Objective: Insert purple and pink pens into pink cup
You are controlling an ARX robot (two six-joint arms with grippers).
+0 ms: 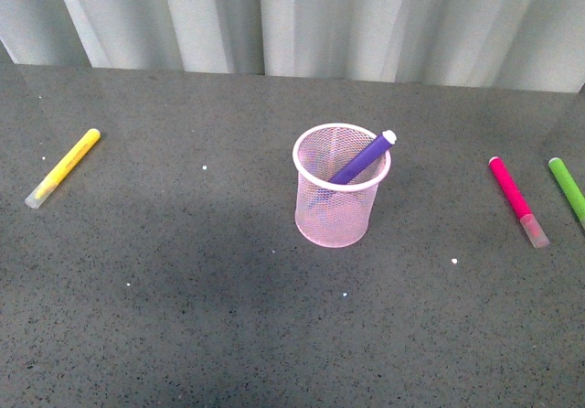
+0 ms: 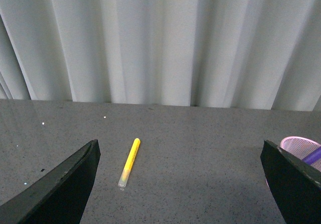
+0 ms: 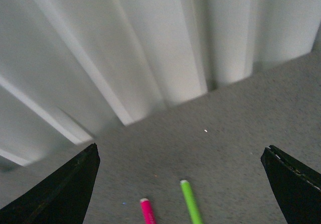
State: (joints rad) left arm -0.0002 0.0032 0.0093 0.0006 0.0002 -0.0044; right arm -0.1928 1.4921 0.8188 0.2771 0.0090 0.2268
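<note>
The pink cup (image 1: 335, 188) stands upright mid-table, and the purple pen (image 1: 363, 158) leans inside it with its end over the right rim. The pink pen (image 1: 517, 199) lies flat on the table to the right, clear cap toward the front. Neither arm shows in the front view. My left gripper (image 2: 180, 184) is open above the table; the pink cup's rim (image 2: 300, 144) and a bit of the purple pen (image 2: 314, 155) peek past one finger. My right gripper (image 3: 180, 184) is open too, with the end of the pink pen (image 3: 147, 210) showing between its fingers.
A yellow marker (image 1: 63, 167) lies at the far left of the grey table (image 1: 183, 316), also seen as the yellow marker (image 2: 129, 161) between the left fingers. A green marker (image 1: 569, 189) lies just right of the pink pen, and the green marker (image 3: 190, 201) shows beside it. Pale curtains (image 1: 302, 15) back the table.
</note>
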